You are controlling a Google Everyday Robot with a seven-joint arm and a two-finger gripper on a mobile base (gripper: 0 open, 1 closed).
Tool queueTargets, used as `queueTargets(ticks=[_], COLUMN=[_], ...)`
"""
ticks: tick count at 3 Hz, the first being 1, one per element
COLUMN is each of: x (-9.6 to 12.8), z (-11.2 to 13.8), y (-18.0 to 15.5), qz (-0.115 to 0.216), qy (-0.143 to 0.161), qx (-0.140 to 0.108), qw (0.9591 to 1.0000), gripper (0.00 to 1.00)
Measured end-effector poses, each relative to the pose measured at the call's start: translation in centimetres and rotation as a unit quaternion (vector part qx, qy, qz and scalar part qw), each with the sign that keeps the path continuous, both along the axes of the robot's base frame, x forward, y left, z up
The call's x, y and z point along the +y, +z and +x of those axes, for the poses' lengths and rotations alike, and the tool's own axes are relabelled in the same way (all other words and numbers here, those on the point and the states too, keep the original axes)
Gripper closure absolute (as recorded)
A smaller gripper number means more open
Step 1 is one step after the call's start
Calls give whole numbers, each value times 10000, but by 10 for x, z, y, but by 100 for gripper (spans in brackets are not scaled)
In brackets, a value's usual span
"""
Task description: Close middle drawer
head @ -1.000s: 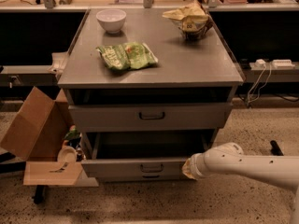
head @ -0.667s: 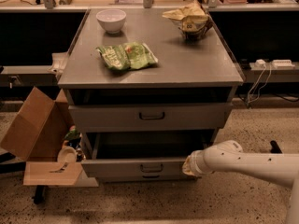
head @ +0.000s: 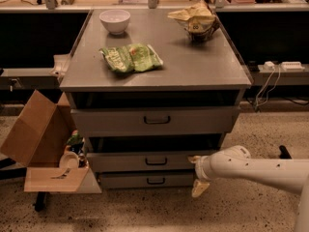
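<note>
**Hazards.** The hand (head: 195, 174) sits at the right end of the front panel of the wide, shallow grey metal middle drawer (head: 120, 162). This is below the front right corner of the grey metal table (head: 227, 76).

- A push applied this far from the small dark loop handle (head: 156, 161) loads the drawer off-centre. The drawer is then likely to skew on its runners and bind before it seats.
- The two pale fingers stand apart, one above the other, and hold nothing. The upper finger (head: 194, 158) lies at the panel's right end and appears to touch it, but contact cannot be confirmed.
- The lower finger (head: 199, 188) hangs beside the right end of the short-fronted grey bottom drawer (head: 125, 180). It may catch on that front during the push.
- If the hand slides toward the table's right edge, it leaves the panel and the push is lost.
- If the hand rises, it may strike the taller-fronted grey top drawer (head: 111, 121), which projects overhead.

**Position.** The middle drawer is the second of three under the table's front edge. A dark gap shows above its panel, so it is judged to be open. Nearly the whole panel, including the handle, extends from the hand toward the table's left edge.
</note>
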State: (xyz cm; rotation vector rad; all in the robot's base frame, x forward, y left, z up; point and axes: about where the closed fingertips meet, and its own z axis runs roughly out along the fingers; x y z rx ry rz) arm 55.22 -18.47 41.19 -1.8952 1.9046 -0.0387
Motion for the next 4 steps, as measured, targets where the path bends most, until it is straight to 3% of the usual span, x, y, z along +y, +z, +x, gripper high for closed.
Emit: queueTargets(ticks=[1, 3, 4], x=[-3, -13, -15], z=[4, 43, 58], y=[4, 7, 6], qz=[-26, -161, -153], qy=[-49, -148, -210], qx=[-151, -414, -423], qw=[9999, 9989, 9988], gripper=[25, 73, 62])
